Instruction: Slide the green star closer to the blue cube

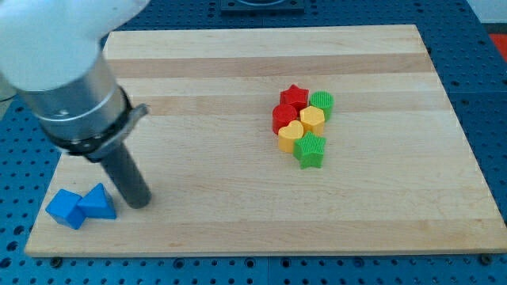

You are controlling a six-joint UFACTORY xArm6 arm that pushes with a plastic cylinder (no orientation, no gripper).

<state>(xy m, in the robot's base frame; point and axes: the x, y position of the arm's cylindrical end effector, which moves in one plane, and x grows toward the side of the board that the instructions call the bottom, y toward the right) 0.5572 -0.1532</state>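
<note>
My tip [139, 203] rests on the tabletop [238, 190] at the near left, just right of the two blue blocks and well apart from the cluster at centre right. No pincer is fitted; the arm ends in a plain rod, so there is nothing to release or clench.

The green star [310, 150] lies at the near end of the cluster, touching the yellow heart [289, 136] on its far-left side. Behind these sit a yellow block [312, 119], a red block [283, 117], a red star [294, 96] and a green cylinder [322, 101]. The blue cube [65, 208] lies at the near-left corner, touching a blue triangular block [98, 203].

Risks, as I judge them:
- The star is packed against its neighbours. A push from the far or right side could drag the yellow heart along or scatter the cluster.
- An off-centre contact could spin the star off the tip.
- The blue cube sits near the tabletop edge. An overlong push could knock it or the triangular block off.
- Leaving the present position carelessly could nudge the blue triangular block.

No brand, label or writing is legible.
</note>
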